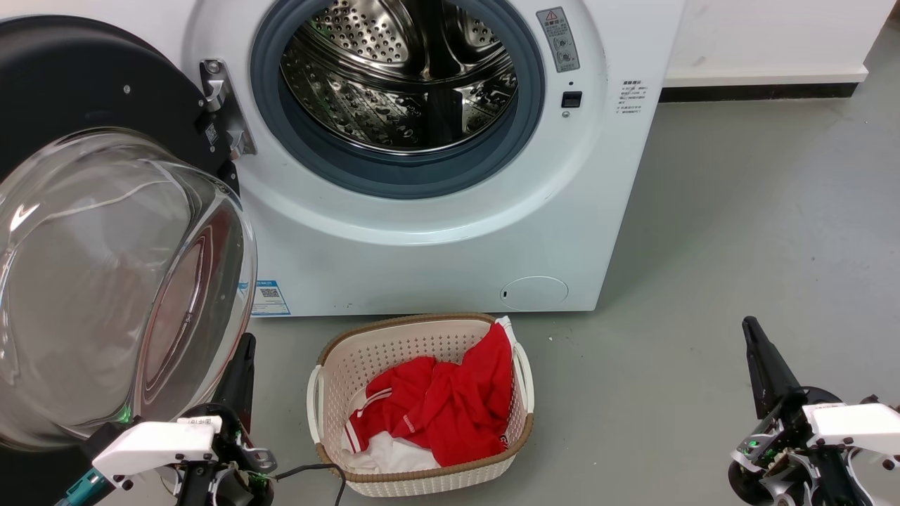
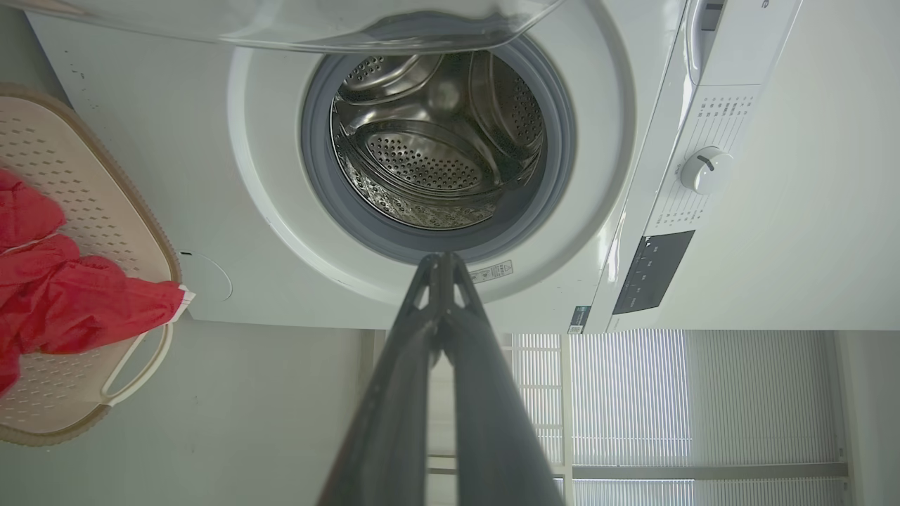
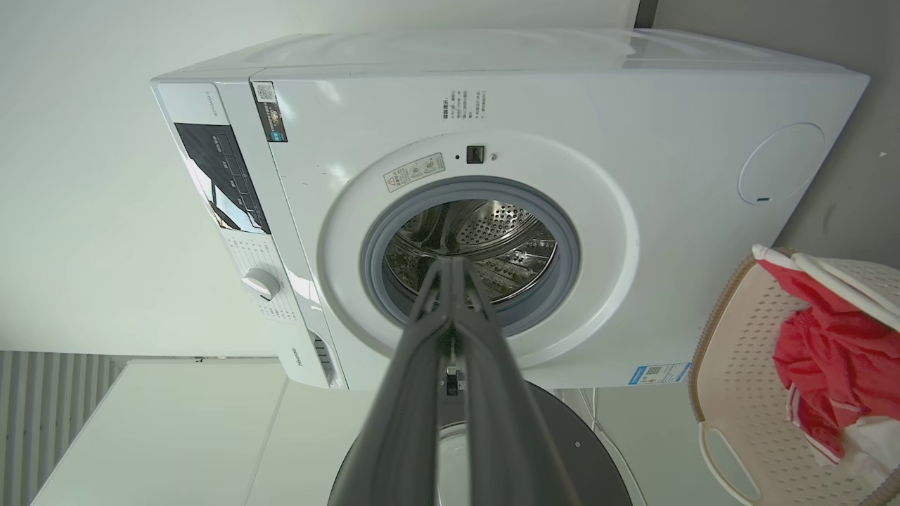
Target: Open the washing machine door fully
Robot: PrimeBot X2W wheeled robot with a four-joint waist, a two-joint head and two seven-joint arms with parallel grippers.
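The white washing machine (image 1: 436, 260) stands with its steel drum (image 1: 401, 77) exposed. The washing machine door (image 1: 84, 91), black-rimmed with a bulging glass bowl (image 1: 119, 281), is swung out wide to the left on its hinge (image 1: 221, 105). My left gripper (image 1: 247, 341) is shut and holds nothing, low beside the bowl's lower right edge. The left wrist view has its fingertips (image 2: 441, 258) pressed together below the drum (image 2: 436, 154), with the glass (image 2: 295, 21) along the top. My right gripper (image 1: 749, 323) is shut and empty over the floor at lower right; its closed tips (image 3: 453, 263) point at the drum, above the door (image 3: 576, 450).
A beige laundry basket (image 1: 330, 379) with red and white clothes (image 1: 443, 400) sits on the floor in front of the machine, between my two arms. Grey floor (image 1: 738, 225) stretches to the right. A black cable (image 1: 316, 469) runs by the basket's front left.
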